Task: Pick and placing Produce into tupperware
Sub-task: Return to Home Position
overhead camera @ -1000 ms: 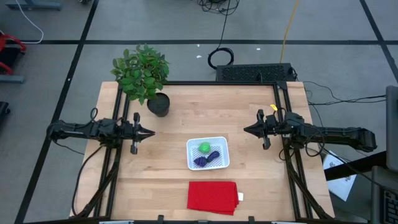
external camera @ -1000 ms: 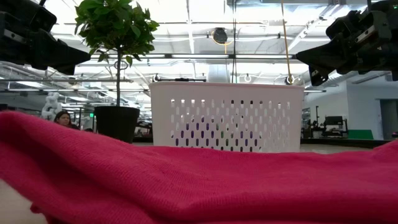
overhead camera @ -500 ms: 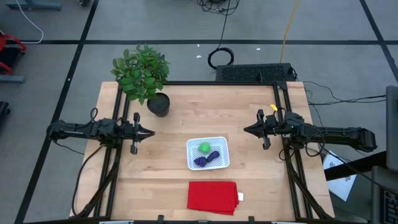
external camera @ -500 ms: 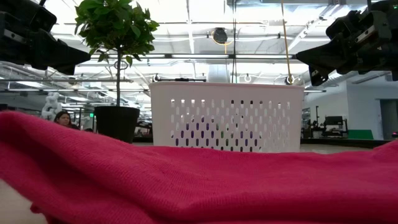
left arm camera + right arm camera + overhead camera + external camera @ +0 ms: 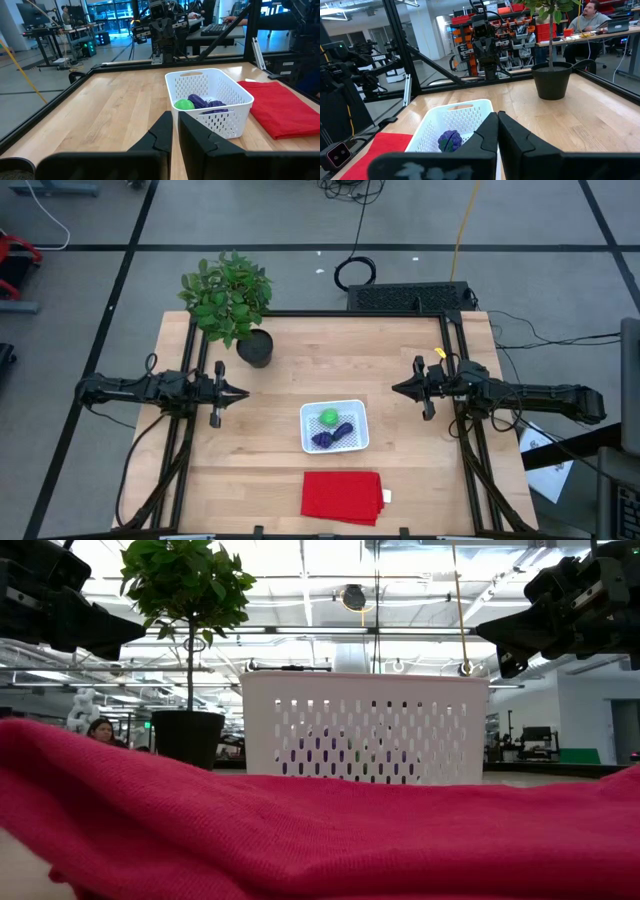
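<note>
The white perforated tupperware (image 5: 334,426) stands mid-table. Inside it lie the produce: a round green piece (image 5: 328,418), a rounded purple piece (image 5: 322,439) and a long dark purple piece (image 5: 345,430). In the left wrist view the green piece (image 5: 184,104) and the purple ones (image 5: 206,103) rest on the tupperware's floor (image 5: 207,100). My left gripper (image 5: 243,393) hovers level over the table's left side, shut and holding nothing. My right gripper (image 5: 395,389) hovers level over the right side, also shut and holding nothing.
A potted plant (image 5: 233,305) stands at the far left corner. A folded red cloth (image 5: 342,496) lies at the near edge, just in front of the tupperware. Bare wood (image 5: 330,360) lies between the two grippers. People sit in the room beyond the table.
</note>
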Motion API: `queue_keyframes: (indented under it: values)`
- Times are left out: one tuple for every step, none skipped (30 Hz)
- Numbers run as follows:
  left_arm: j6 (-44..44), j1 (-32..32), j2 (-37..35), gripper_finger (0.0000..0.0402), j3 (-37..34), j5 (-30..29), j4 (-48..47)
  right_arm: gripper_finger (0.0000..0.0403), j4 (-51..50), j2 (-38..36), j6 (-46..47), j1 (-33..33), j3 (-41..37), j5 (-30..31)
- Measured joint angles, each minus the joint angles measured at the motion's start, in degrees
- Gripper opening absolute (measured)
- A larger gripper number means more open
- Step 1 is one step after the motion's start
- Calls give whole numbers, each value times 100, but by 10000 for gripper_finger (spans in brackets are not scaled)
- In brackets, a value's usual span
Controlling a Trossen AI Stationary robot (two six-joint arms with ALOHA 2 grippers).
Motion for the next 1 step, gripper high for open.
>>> queue_keyframes:
  values:
    - [-1, 0, -1, 33, 2, -1, 0, 0, 2, 0, -1, -1, -1, 0]
